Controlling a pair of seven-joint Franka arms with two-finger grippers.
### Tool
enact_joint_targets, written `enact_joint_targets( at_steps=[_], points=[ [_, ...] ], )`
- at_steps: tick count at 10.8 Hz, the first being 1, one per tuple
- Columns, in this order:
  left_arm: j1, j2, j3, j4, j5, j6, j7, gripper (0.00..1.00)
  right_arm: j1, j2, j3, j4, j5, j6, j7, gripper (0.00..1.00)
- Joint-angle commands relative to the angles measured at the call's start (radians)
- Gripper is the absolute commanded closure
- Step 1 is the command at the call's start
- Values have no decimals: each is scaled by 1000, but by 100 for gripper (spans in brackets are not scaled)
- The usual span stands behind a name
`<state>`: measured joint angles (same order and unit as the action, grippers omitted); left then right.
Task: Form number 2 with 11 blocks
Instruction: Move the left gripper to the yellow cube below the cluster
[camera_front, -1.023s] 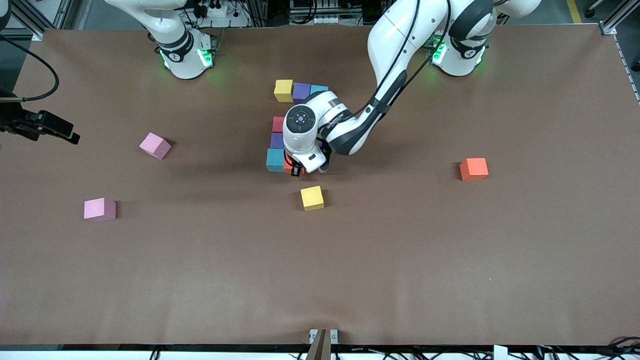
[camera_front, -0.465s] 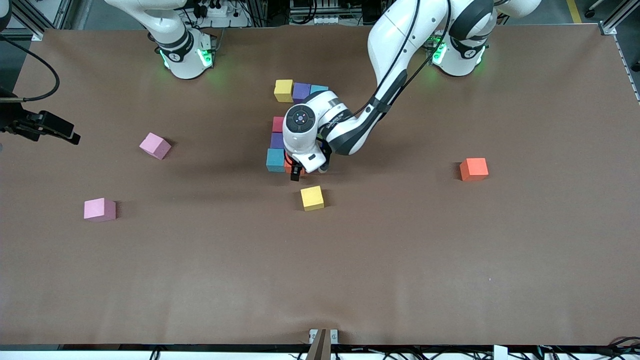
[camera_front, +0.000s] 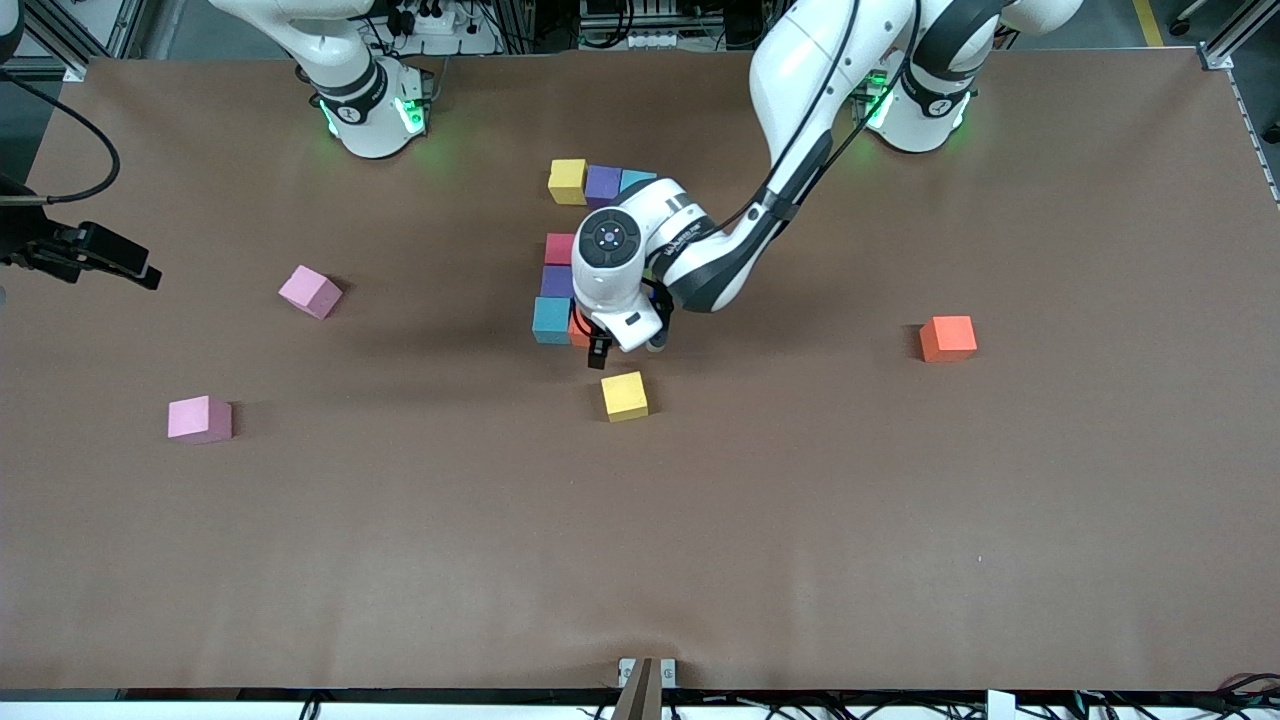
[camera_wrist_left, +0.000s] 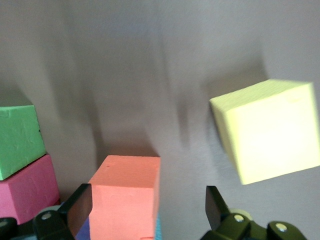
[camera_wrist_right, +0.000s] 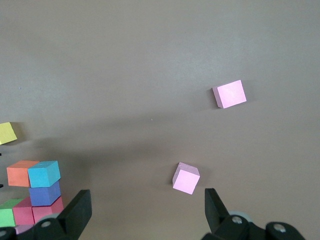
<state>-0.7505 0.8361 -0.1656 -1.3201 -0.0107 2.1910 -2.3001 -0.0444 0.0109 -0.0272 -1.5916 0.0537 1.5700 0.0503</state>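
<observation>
I take twelve o'clock as pointing toward my bases and six toward the front camera.

My left gripper hangs over the middle of the table, just above the six o'clock end of the unfinished number 2. Its fingers stand wide apart and hold nothing. In the left wrist view an orange block sits on the table between them, and neither finger touches it. That block lies just beside a teal block, at its three o'clock.

From the teal block the digit runs toward twelve o'clock: a purple block, then a red block. Past a gap hidden by my wrist, the twelve o'clock row holds a yellow block, a second purple block and a light blue block, side by side. The left wrist view also shows a green block next to the red one.

Four cubes lie loose:
- A yellow cube is near the digit at its six o'clock.
- An orange cube is well apart at three o'clock.
- A pink cube is at nine o'clock.
- Another pink cube is at about eight o'clock.

My right arm waits. My right gripper is raised over the nine o'clock end of the table, with its fingers spread and nothing between them.
</observation>
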Motion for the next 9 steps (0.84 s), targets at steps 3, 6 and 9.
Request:
enact_joint_targets(
  at_steps=[3, 6, 9],
  points=[
    [97, -37, 3, -7, 6, -25, -76, 0, -17, 11, 15, 22, 5, -2, 0, 0],
    [126, -12, 15, 1, 5, 1, -151, 0, -15, 11, 15, 21, 5, -1, 3, 0],
    [117, 9, 17, 1, 5, 56, -211, 0, -14, 11, 15, 21, 5, -2, 10, 0]
  ],
)
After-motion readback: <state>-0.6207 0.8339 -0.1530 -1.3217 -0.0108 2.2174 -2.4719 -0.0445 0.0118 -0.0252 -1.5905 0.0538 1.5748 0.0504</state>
